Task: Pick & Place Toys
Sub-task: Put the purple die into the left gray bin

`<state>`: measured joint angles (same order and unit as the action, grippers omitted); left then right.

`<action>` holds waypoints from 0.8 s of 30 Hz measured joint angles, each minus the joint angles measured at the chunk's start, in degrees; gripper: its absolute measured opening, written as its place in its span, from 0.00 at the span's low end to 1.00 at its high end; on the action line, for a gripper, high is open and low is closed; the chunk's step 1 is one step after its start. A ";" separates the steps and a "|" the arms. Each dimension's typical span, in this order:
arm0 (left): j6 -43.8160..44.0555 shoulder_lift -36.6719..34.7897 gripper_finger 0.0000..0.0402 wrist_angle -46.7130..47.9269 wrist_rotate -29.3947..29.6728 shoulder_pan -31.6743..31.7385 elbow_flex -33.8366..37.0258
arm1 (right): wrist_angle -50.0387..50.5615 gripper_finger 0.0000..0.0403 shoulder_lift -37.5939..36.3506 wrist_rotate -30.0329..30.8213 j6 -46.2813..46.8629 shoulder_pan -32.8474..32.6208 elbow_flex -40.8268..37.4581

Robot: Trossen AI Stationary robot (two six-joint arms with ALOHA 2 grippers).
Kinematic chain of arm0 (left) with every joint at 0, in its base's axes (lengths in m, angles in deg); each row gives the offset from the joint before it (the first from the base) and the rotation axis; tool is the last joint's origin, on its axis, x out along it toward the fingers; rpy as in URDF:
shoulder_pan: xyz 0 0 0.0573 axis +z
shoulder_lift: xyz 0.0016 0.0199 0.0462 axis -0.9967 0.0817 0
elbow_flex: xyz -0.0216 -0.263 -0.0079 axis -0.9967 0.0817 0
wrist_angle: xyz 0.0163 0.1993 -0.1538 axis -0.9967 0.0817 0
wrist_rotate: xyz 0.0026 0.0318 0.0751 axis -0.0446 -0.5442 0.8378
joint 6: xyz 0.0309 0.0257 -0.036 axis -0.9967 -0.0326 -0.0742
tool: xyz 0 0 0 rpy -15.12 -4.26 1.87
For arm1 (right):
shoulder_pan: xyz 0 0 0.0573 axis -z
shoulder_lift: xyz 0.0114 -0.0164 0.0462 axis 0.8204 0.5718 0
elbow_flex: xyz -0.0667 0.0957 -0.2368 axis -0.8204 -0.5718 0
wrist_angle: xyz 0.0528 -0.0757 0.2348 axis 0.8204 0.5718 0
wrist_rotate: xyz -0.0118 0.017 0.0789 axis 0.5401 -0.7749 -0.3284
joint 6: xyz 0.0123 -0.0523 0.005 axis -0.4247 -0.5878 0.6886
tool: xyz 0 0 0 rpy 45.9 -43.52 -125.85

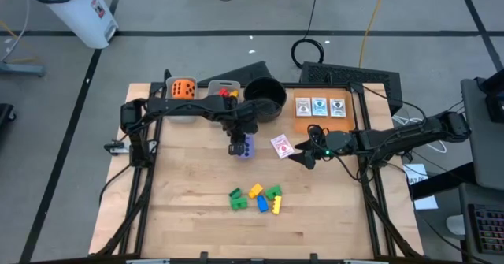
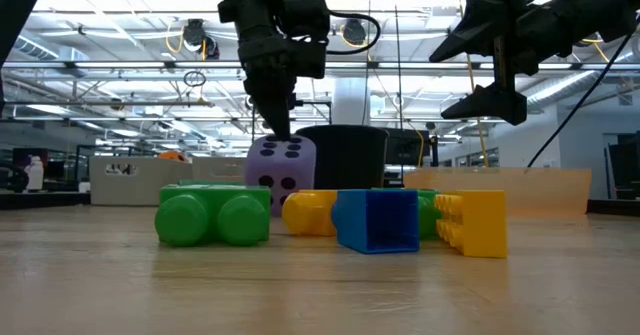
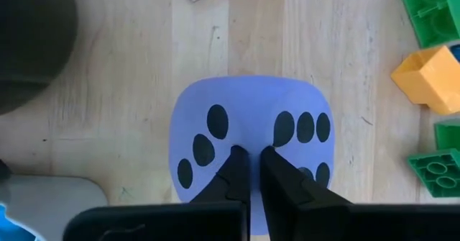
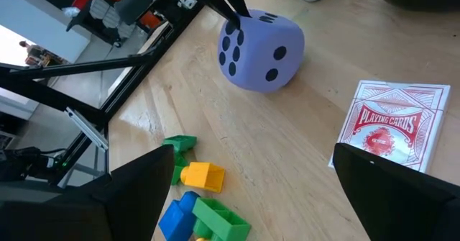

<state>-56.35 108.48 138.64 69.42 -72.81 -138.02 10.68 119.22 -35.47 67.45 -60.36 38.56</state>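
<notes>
A purple die [image 1: 247, 146] with black pips stands on the wood near the table's middle. My left gripper [image 3: 249, 155] is straight above it, shut on its top. My right gripper [image 1: 303, 157] hovers open to the die's right, above a red playing-card pack [image 4: 392, 126], touching nothing. Green, yellow and blue blocks [image 1: 256, 198] lie in a cluster nearer the front edge. An orange die [image 1: 183, 88] sits in a grey bin at the back left. My left gripper touches the die's upper ridge [image 3: 248, 134], where two pip faces meet, with its two closed fingertips. The fingers [image 4: 233, 7] come from above, pointing steeply down. In the right wrist view the die [image 4: 260, 50] still sits with its underside on the table.
Behind the die stand two grey bins [image 1: 224, 91] and a round black pot [image 1: 264, 98]. Three picture cards [image 1: 319, 106] lie on an orange tray at the back right. Bare wood lies left of the blocks and along the front.
</notes>
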 joint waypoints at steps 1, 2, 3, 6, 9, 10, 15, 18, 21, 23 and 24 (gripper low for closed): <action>0.14 0.00 0.02 0.00 -0.13 0.08 0.00 | 0.00 0.93 0.00 0.00 0.00 0.00 0.00; 0.38 -0.01 0.02 0.02 -0.25 0.20 0.00 | 0.00 0.93 0.00 0.00 0.00 0.00 0.00; 0.69 -0.24 0.02 0.09 -0.36 0.35 0.00 | 0.00 0.93 0.00 0.00 0.00 0.00 0.00; 1.25 -0.89 0.01 0.19 -0.70 0.87 0.07 | 0.00 0.93 0.00 0.00 0.00 -0.01 0.00; 1.39 -2.22 0.00 0.12 -0.83 1.58 0.14 | -0.02 0.93 0.00 0.00 0.00 0.00 0.00; 1.44 -2.84 0.00 0.30 -0.83 1.79 0.13 | -0.02 0.93 0.00 0.00 0.00 0.00 0.02; 1.62 -3.65 0.01 0.09 -0.73 2.45 0.09 | -0.04 0.93 0.00 0.04 -0.06 0.00 0.02; 1.94 -3.82 0.01 0.10 -0.75 2.46 0.07 | -0.03 0.93 -0.02 0.07 -0.06 0.00 0.03; 2.47 -3.81 0.01 0.15 -0.77 2.43 0.07 | -0.03 0.93 -0.01 0.06 -0.03 0.00 0.04; 2.66 -4.01 0.01 0.49 -0.79 2.44 0.04 | -0.04 0.93 -0.02 0.07 -0.02 0.00 0.04; 2.95 -4.31 0.01 1.03 -0.74 2.55 0.04 | -0.04 0.93 -0.01 0.04 -0.02 0.00 0.04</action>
<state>-53.40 104.17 139.67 68.68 -70.26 -137.97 10.64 119.21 -35.43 67.43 -60.36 38.60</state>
